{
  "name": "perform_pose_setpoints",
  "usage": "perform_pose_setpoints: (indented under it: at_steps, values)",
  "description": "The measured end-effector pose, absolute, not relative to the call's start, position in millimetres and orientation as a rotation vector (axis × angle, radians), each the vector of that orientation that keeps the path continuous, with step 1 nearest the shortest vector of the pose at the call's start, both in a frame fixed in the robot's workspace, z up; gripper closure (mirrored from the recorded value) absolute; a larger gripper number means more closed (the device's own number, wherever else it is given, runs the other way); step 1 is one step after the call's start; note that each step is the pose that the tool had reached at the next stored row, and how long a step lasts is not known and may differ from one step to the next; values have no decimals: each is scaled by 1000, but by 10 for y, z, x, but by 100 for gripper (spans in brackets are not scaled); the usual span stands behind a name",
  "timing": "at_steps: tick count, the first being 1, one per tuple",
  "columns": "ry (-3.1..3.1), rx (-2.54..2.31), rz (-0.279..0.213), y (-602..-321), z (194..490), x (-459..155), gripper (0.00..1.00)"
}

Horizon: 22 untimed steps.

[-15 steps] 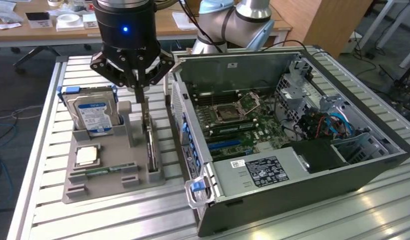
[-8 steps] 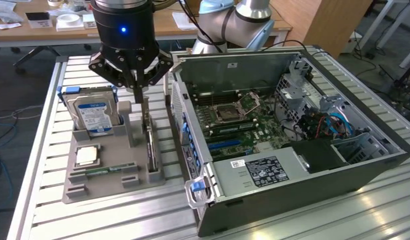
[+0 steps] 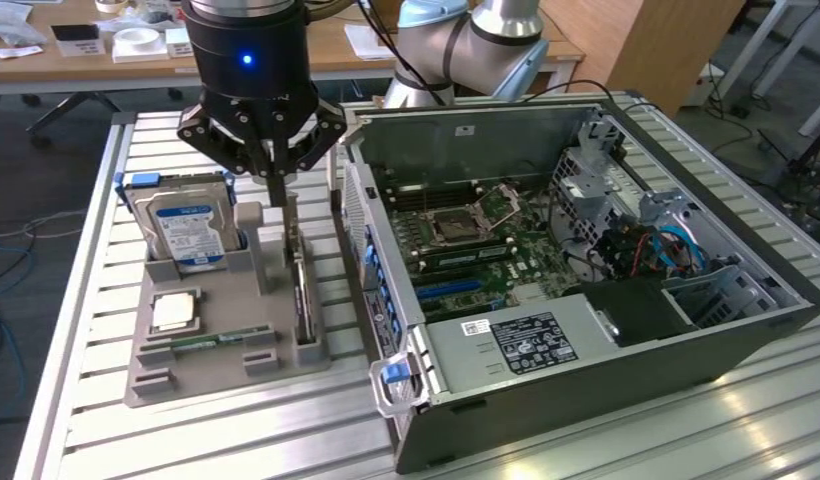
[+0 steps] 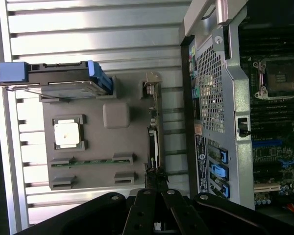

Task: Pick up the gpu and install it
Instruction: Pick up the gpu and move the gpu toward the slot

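The gpu (image 3: 301,285) stands on edge in the slot along the side of the grey holder tray (image 3: 217,378) nearest the open computer case (image 3: 730,340). In the wrist view the gpu (image 4: 154,139) shows as a thin dark strip with its metal bracket at the far end. My gripper (image 3: 275,196) hangs right over the card's upper end. Its fingers are drawn together above the card's top edge, and in the wrist view my gripper (image 4: 156,182) meets the near end of the card. The card still sits in its slot.
The tray (image 4: 122,147) also holds a silver hard drive (image 3: 186,232) with blue clips, a processor chip (image 3: 174,312) and a green memory stick (image 3: 203,342). The case lies open with its motherboard (image 3: 477,250) exposed, on a ribbed aluminium table (image 3: 250,440).
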<state>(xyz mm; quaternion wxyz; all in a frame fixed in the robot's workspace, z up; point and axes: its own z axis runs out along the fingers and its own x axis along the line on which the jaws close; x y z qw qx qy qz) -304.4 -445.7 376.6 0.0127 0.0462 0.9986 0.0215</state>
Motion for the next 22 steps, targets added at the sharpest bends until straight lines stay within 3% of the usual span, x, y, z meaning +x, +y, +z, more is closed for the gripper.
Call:
perform_pose_setpoints:
  at_steps: [5, 7, 8, 12, 22]
  values:
    - [3112, 144, 67, -4457, 3766, -3044, 83]
    - [3112, 144, 67, -4457, 3766, -3044, 71]
    - [3112, 144, 67, -4457, 3765, -3044, 71]
    - [3112, 144, 67, -4457, 3765, -3043, 53]
    - [3112, 148, 67, -4457, 3619, -3044, 53]
